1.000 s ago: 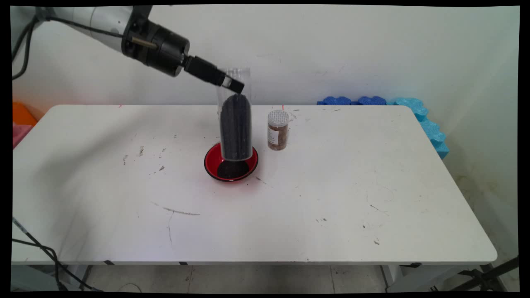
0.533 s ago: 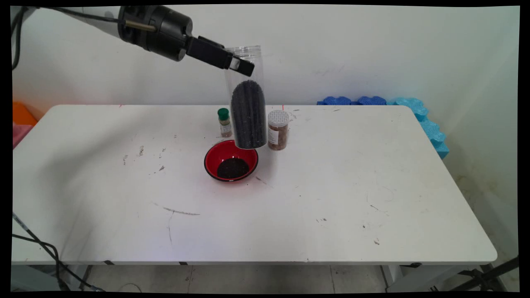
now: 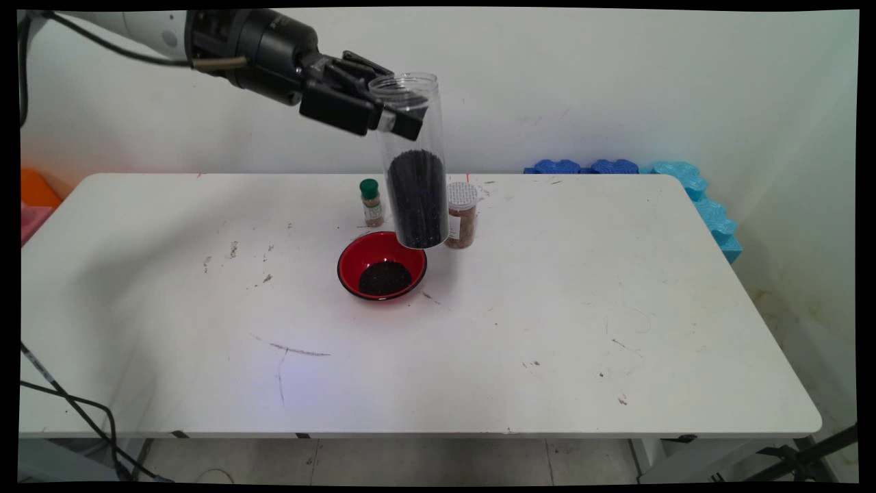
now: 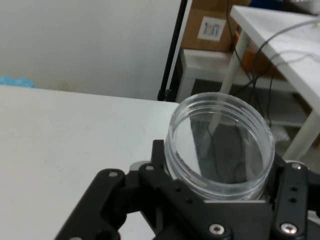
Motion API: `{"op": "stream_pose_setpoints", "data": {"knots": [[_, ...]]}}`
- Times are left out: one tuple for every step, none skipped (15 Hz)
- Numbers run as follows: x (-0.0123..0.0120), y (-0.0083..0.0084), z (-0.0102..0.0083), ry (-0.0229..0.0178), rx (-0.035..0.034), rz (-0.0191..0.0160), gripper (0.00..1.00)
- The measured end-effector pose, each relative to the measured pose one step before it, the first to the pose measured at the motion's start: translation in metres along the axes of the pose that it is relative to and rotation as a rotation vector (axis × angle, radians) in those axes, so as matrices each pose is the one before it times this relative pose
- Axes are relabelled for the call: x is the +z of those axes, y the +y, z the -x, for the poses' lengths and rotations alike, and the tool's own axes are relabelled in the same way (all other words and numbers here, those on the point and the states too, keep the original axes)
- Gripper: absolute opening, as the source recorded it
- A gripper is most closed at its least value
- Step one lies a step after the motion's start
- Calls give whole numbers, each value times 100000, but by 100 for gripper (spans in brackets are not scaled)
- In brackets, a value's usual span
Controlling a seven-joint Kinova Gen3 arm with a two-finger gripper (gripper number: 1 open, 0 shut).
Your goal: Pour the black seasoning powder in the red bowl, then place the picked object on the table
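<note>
Plain off-white wall [image 3: 616, 82] right behind the end effector [image 3: 400, 123], a bit scuffed. Scratched white surface [image 3: 547, 329] spread out below it. Blue foam mats [image 3: 691, 185] stacked off to its right by the wall, orange and pink stuff [image 3: 34, 198] down to its left. Grey tiled floor [image 3: 410, 462] and loose black cables [image 3: 75, 418] under the near edge.

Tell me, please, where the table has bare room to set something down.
The white table is bare right of the brown spice jar, left of the green-capped bottle, and in front of the red bowl. It is crowded mid-rear, where the gripper holds the clear jar of black grains above them.
</note>
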State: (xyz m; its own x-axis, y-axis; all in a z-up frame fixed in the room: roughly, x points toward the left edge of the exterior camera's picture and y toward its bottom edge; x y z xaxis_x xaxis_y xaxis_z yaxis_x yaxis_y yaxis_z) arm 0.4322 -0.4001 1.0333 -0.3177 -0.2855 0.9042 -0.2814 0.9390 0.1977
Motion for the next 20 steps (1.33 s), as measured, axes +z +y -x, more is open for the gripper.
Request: {"op": "stream_pose_setpoints", "data": {"knots": [[74, 156, 104, -836, 4028, -167, 0], [83, 108, 87, -733, 3514, -321, 0], [57, 71, 82, -609, 2489, -423, 0], [94, 42, 85, -758, 2601, -489, 0], [82, 6, 31, -416, 1413, -193, 0], [81, 22, 63, -586, 1959, -413, 0], [38, 19, 50, -348, 1147, -302, 0], [96, -7, 36, -383, 1489, -385, 0], [122, -44, 19, -308, 1018, -525, 0], [90, -22, 22, -255, 682, -445, 0], [122, -36, 13, -170, 224, -509, 0], [162, -26, 38, -167, -150, -383, 0], [160, -27, 43, -112, -275, -259, 0], [217, 33, 76, -166, -558, -184, 0], [222, 33, 123, -11, -1161, -312, 0], [273, 55, 197, -57, -1474, -366, 0], [267, 91, 217, 25, -1312, -299, 0], [184, 69, 167, 77, -955, -260, 0], [318, 124, 271, 288, -1469, -332, 0], [409, 182, 374, 232, -1400, -253, 0]]}}
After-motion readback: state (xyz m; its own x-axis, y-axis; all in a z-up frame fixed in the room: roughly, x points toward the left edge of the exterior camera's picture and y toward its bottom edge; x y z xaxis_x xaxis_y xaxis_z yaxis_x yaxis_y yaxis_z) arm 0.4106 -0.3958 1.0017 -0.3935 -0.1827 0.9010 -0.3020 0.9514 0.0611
